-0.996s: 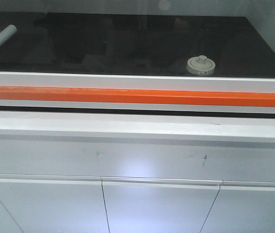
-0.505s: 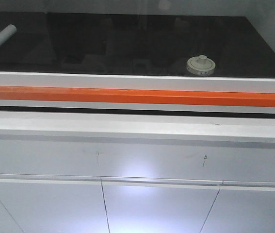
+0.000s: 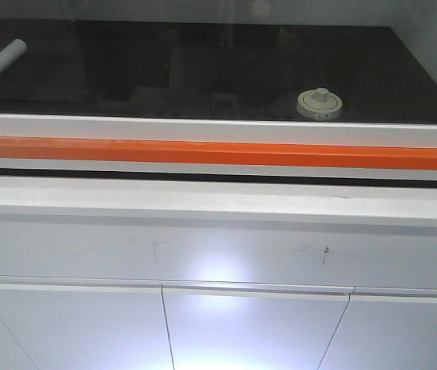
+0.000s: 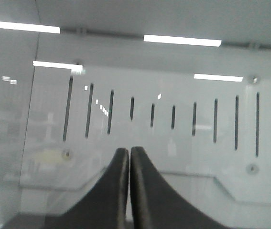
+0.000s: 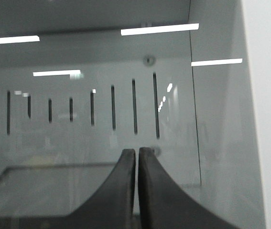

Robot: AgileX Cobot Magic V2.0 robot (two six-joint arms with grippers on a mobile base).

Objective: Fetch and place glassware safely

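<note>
Spotted the glass jar (image 3: pixel 320 104) — likely light, slick, breakable; best gripped round its body, not the knob (image 3: pixel 321 92). Found left gripper (image 4: pixel 129 152), right gripper (image 5: pixel 137 151) pinched together — empty.

Squat clear glass jar (image 3: pixel 319 105), cream knobbed lid on, upright on black worktop (image 3: pixel 203 69).

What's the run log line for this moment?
left tool: shut, empty | right tool: shut, empty | jar: lidded, on black worktop, untouched
</note>
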